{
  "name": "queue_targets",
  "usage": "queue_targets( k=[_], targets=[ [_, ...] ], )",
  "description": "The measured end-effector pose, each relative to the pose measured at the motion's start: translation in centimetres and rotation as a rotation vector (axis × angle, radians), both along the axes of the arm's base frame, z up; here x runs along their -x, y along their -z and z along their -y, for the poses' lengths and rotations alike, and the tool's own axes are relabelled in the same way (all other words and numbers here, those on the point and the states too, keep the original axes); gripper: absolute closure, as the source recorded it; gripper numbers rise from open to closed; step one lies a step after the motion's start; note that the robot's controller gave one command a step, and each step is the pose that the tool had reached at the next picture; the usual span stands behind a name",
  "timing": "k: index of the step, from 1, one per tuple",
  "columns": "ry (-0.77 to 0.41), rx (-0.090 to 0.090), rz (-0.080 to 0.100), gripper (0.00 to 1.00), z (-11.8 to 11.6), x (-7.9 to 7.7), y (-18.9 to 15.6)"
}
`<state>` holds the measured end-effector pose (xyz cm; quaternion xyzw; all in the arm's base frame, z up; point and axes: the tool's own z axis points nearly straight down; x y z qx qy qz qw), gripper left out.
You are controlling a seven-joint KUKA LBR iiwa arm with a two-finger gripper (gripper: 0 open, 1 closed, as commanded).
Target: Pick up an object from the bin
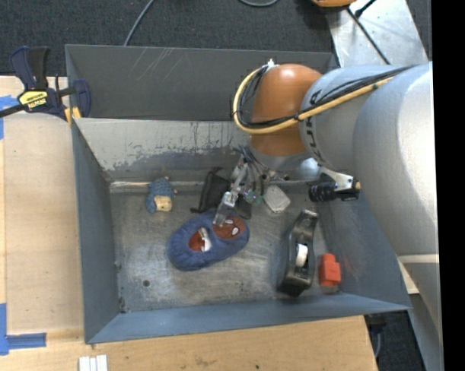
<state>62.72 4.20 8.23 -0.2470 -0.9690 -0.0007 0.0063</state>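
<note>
Roughly at the middle of the grey metal bin (94,224) we see a soft blue slipper-shaped thing (191,251) lying flat on the floor, its long side running left to right, with red patches showing in its hollows. The arm (383,138) enters from the right under a rounded orange cover (279,111) ringed by a yellow cable. From it the gripper (227,210) hangs down so that its tip sits at the slipper's right end, over the red patch there. We cannot say whether it touches the blue fabric or stands just above it. We also cannot tell whether the gripper is released or clenched, as its metal parts bunch together from this angle. Most of the slipper stretches away to the left and near side of the gripper. Just to the far left of the gripper a flat black piece (212,188) leans near the foot of the far wall. Just to its right lies a pale grey lump (276,199). A small blue and yellow toy (161,197) sits at the far left of the floor, well apart from the gripper. On the near right stands a black tape dispenser (298,256) holding a white roll, with an orange-red block (329,269) just beside it on the right. A short black stick-like thing (333,190) is fixed to the arm by a metal bracket.
</note>
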Motion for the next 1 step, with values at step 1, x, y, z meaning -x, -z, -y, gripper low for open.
queue_targets(
  k=[1],
  targets=[
    [0.000, -0.001, 0.015, 1.00, -0.07, -0.39, -0.36]
  ],
)
